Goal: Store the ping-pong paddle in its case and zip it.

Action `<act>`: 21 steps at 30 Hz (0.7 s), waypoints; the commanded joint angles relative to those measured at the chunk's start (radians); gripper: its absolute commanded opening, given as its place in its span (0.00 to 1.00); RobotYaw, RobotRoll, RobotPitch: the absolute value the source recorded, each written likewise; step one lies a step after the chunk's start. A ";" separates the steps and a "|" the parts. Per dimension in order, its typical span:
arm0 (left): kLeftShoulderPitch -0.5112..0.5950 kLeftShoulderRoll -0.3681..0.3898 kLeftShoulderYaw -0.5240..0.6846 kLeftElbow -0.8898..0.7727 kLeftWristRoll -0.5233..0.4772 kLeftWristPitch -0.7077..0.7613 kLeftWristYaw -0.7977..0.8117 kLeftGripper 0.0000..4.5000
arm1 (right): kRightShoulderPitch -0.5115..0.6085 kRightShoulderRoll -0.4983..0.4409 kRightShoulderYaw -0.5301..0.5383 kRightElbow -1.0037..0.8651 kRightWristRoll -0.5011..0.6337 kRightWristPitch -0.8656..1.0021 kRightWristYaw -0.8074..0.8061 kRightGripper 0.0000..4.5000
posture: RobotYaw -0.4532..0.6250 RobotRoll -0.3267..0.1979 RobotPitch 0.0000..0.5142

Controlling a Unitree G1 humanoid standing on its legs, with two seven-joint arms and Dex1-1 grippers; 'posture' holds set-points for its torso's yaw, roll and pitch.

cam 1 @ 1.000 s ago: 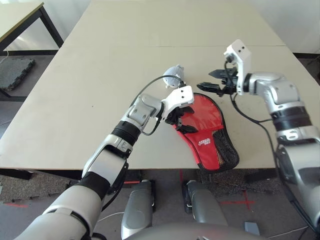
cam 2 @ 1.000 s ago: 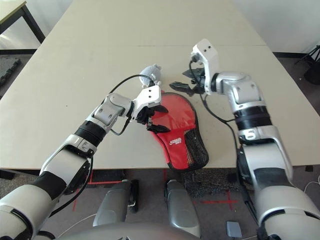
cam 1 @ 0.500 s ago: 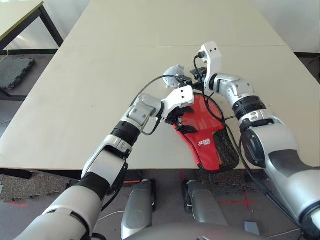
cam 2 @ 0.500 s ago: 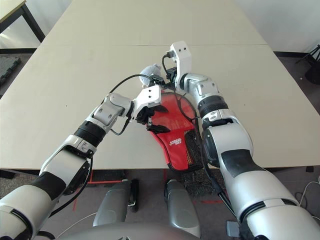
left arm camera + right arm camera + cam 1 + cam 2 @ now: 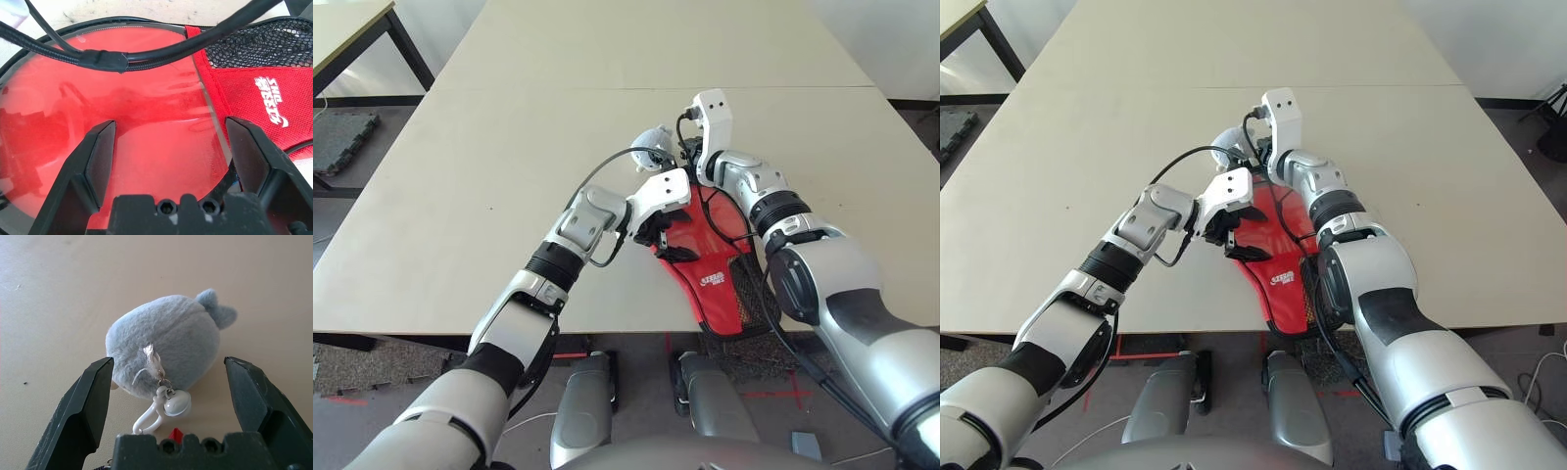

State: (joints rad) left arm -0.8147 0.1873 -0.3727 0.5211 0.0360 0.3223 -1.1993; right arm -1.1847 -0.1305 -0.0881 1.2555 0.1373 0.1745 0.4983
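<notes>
Since a second ago the right arm has swung in from the open table on the right, so the right gripper (image 5: 166, 406) now sits at the far end of the case (image 5: 710, 255) with its jaws spread wide on either side of the small grey plush toy (image 5: 166, 350), gripping nothing. Over the round red part of the case hangs the left gripper (image 5: 171, 161), its jaws wide too and holding nothing, with a black cable (image 5: 105, 59) crossing in front. Lying flat near the front edge of the table (image 5: 460, 176), the case points its mesh pocket (image 5: 749, 289) toward the robot; I cannot see the paddle itself.
</notes>
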 commanded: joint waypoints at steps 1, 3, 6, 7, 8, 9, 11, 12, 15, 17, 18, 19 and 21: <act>0.038 0.009 -0.036 0.017 0.011 0.037 -0.003 0.99 | -0.008 0.013 -0.010 0.020 -0.016 -0.008 -0.012 1.00 | 0.51 0.62 0.34; 0.038 0.008 -0.036 0.018 0.011 0.037 -0.002 1.00 | -0.005 0.016 -0.011 0.024 -0.022 -0.007 -0.017 0.92 | 0.51 0.62 0.34; 0.038 0.006 -0.037 0.018 0.011 0.038 0.000 1.00 | -0.004 0.020 -0.011 0.027 -0.025 -0.003 -0.013 0.71 | 0.51 0.62 0.34; 0.037 0.005 -0.036 0.019 0.011 0.038 0.000 1.00 | -0.004 0.021 -0.011 0.028 -0.025 -0.002 -0.013 0.64 | 0.51 0.62 0.34; 0.037 0.005 -0.036 0.019 0.010 0.038 0.000 1.00 | -0.004 0.021 -0.011 0.029 -0.026 -0.001 -0.013 0.55 | 0.51 0.62 0.34; 0.037 0.005 -0.036 0.018 0.010 0.039 0.000 1.00 | -0.003 0.022 -0.012 0.030 -0.028 0.000 -0.013 0.45 | 0.51 0.62 0.34; 0.037 0.004 -0.037 0.016 0.010 0.040 0.001 1.00 | -0.003 0.021 -0.014 0.032 -0.031 0.002 -0.014 0.28 | 0.51 0.62 0.34; 0.038 0.004 -0.037 0.015 0.010 0.041 0.002 1.00 | -0.003 0.021 -0.015 0.033 -0.033 0.004 -0.014 0.21 | 0.51 0.62 0.34; 0.040 0.003 -0.038 0.010 0.009 0.044 0.002 1.00 | -0.002 0.020 -0.018 0.034 -0.035 0.007 -0.015 0.01 | 0.52 0.62 0.34; 0.042 0.004 -0.038 0.008 0.009 0.045 0.002 1.00 | 0.000 0.019 -0.021 0.034 -0.036 0.008 -0.016 0.01 | 0.52 0.62 0.34; 0.043 0.005 -0.039 0.006 0.009 0.046 0.002 1.00 | 0.001 0.018 -0.022 0.034 -0.037 0.009 -0.016 0.01 | 0.52 0.62 0.34; 0.044 0.005 -0.038 0.004 0.008 0.048 0.002 1.00 | 0.002 0.017 -0.024 0.034 -0.036 0.009 -0.018 0.01 | 0.52 0.62 0.34; 0.045 0.007 -0.038 0.003 0.008 0.048 0.002 1.00 | 0.006 0.005 -0.029 0.032 -0.033 0.009 -0.016 0.01 | 0.52 0.62 0.34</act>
State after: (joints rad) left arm -0.8085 0.1864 -0.3733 0.5026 0.0340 0.3417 -1.1921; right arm -1.1846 -0.1170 -0.1027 1.2658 0.1104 0.1747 0.4851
